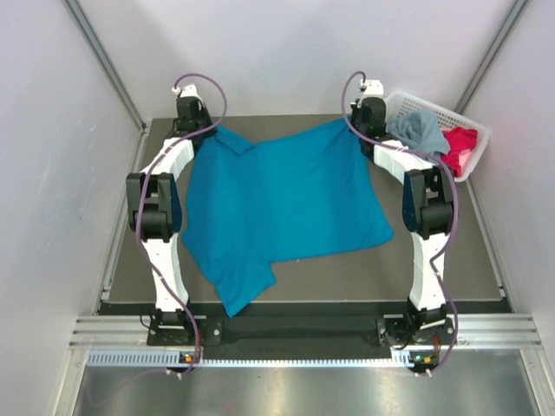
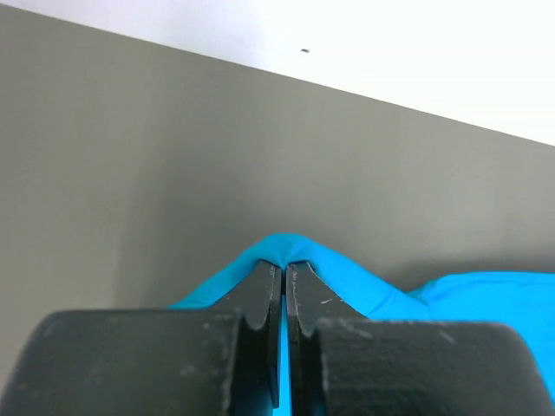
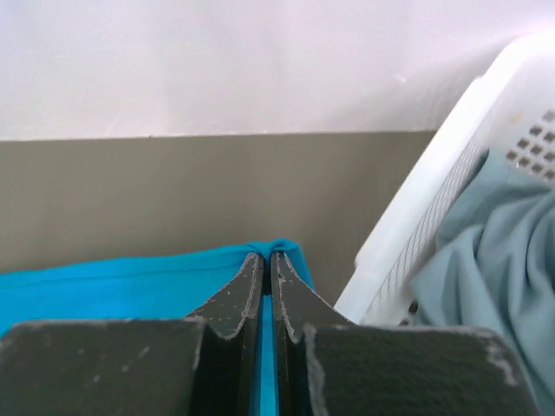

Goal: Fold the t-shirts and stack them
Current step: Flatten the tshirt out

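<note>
The right gripper [image 3: 266,257] has its dark jaws pressed together on a pinched-up edge of the teal-blue t-shirt [image 3: 113,286], whose cloth spreads away to the left over the grey-olive counter [image 3: 173,191]. Just beside the jaws on the right stands the white lattice basket [image 3: 455,156], its wall rising at a slant toward the upper right corner, with the grey-blue t-shirt [image 3: 494,260] bunched in soft folds inside it. Behind the counter runs a pale wall [image 3: 217,61].

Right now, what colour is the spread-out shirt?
The shirt is teal-blue; top external view shows it best.
</note>
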Robot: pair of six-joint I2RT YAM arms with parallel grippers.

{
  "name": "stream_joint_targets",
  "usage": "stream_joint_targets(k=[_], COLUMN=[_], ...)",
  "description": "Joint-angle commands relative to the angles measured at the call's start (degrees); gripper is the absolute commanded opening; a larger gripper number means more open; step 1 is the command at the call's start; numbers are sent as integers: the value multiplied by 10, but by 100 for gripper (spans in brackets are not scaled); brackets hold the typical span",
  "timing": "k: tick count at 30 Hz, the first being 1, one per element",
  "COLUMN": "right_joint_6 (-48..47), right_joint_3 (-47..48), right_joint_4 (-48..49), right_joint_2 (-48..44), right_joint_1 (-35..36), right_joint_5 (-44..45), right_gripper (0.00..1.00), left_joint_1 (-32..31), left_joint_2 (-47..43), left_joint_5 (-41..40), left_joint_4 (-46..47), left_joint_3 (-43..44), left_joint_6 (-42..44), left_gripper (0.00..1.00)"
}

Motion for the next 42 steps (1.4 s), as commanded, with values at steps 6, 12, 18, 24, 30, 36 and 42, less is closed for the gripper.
stream_joint_targets(k=[6, 12, 18, 24, 30, 36, 42], right_joint_6=[6, 29, 36, 51, 43, 36, 33], right_joint_3=[115, 147, 156, 154, 156, 119, 67], right_joint_4=[-37, -99, -186, -277, -345, -374, -379], right_joint_2=[64, 60, 39, 1, -32, -61, -90], right_joint_1=[-16, -24, -33, -45, -54, -54, -55], right_joint_5=[-29, -45, -65, -72, -78, -91, -103], right_gripper=[0, 0, 0, 0, 2, 4, 4], left_joint_1=[11, 13, 17, 17, 34, 34, 34], left_joint_2=[49, 22, -46, -107, -176, -234, -278], left_joint_5=[7, 35, 93, 92, 98, 127, 138], left_joint_4=[-50, -134, -160, -219, -258, -273, -291], left_joint_3=[85, 81, 16, -1, -53, -137, -199], left_joint_6=[-9, -41, -94, -110, -114, -120, -119], left_gripper=[0, 0, 0, 0, 0, 0, 0])
